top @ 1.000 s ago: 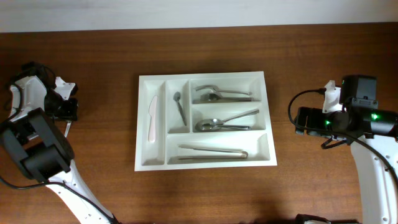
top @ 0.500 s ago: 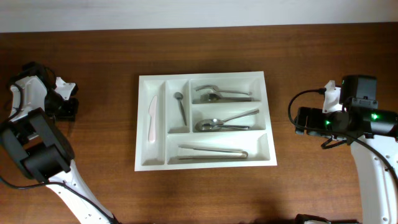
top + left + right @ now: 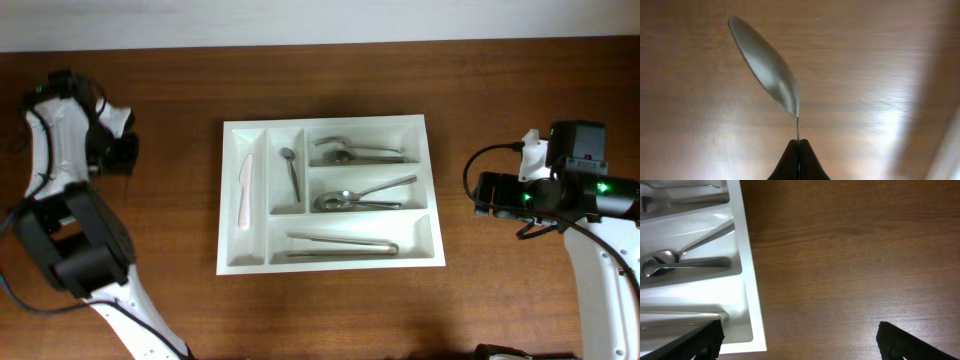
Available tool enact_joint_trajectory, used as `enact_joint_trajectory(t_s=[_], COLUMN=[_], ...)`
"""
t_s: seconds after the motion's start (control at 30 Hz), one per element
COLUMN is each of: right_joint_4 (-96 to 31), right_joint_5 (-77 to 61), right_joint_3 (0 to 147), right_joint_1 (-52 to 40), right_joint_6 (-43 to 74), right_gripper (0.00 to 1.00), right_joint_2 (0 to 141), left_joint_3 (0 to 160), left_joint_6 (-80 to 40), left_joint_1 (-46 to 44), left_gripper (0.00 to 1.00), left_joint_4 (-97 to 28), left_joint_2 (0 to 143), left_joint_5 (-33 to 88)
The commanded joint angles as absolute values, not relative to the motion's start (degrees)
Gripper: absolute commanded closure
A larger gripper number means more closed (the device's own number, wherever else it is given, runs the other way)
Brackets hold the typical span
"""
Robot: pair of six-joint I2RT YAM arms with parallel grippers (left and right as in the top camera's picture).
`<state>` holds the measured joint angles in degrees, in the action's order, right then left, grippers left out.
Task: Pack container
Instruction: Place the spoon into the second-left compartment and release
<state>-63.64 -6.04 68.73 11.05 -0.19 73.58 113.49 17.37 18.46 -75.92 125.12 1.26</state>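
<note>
Most cutlery [image 3: 345, 200] lies in the container [image 3: 330, 124]; the left gripper [image 3: 798, 150] pinches one spoon [image 3: 767, 67] over the tabletop [image 3: 880, 75], not yet packed; the right gripper [image 3: 800, 339] gapes empty.

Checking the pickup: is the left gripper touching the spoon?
Touching. The left wrist view shows the left gripper pinching the spoon handle between closed fingers.
</note>
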Motion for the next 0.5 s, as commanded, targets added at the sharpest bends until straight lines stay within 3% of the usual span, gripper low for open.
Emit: enact_joint_trajectory(t_s=[0.0,0.23,0.47], right_joint_4=[-63.66,-63.64,-63.66], right_joint_5=[-5.87,-5.78,-5.78], right_joint_3=[69.84,69.84,69.84], right_joint_1=[10.9,10.9,10.9], right_joint_6=[-0.36,-0.38,-0.38], right_gripper=[0.01,0.01,0.01], right_joint_2=[73.38,73.38,73.41], left_joint_3=[117.21,117.23,117.21], left_joint_6=[8.54,-5.06,-9.61], left_joint_1=[12.03,-3.57,-16.25], left_gripper=[0.98,0.98,0.98], left_joint_4=[-79.2,-80.38,-73.45], left_joint_2=[115.35,110.13,113.78], left_joint_5=[2.87,7.25,7.6])
